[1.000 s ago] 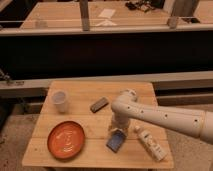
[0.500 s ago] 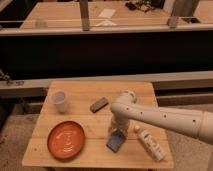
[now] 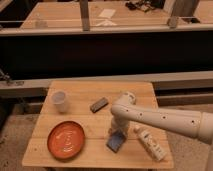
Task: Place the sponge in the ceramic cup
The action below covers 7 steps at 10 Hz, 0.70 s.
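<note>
Barely any delta across the last second: the gripper (image 3: 116,133) is at nearly the same place as before, low over the front right of the table (image 3: 85,92), right at the far edge of the sponge (image 3: 116,143), and the arm (image 3: 160,118) has sunk slightly. The sponge lies where it lay, same skew, blue face up. The gripper may be sitting a hair lower onto the sponge, but the arm covers the contact point, so I can't call it.
</note>
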Tool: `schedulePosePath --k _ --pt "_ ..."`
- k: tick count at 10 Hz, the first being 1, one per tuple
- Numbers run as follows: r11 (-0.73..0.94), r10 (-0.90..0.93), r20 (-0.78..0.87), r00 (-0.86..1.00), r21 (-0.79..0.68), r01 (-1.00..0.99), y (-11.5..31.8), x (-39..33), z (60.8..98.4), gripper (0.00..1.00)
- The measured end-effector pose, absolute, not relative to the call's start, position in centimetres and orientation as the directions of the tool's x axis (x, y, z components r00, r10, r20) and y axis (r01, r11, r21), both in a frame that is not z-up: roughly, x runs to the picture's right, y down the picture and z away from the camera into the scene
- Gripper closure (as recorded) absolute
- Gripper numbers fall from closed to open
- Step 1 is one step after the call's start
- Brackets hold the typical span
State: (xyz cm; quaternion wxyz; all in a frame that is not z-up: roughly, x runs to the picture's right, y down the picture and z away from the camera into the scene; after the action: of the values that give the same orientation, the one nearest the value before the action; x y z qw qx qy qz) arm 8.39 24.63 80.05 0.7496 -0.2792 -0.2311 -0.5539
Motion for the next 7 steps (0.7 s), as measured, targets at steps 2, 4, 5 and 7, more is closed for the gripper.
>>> schedulePosePath --k 2,4,5,7 --pt "0.231 -0.704 0.653 0.28 -0.162 0.959 24.3 8.4 79.9 0.64" --pt "0.23 -0.705 0.652 0.279 -0.161 0.96 24.3 8.5 79.8 0.67" --pt "0.228 -0.707 0.651 0.277 -0.161 0.96 24.1 8.6 79.8 0.67" --pt "0.222 -0.713 0.645 0.275 -0.164 0.961 22.9 8.8 79.1 0.67"
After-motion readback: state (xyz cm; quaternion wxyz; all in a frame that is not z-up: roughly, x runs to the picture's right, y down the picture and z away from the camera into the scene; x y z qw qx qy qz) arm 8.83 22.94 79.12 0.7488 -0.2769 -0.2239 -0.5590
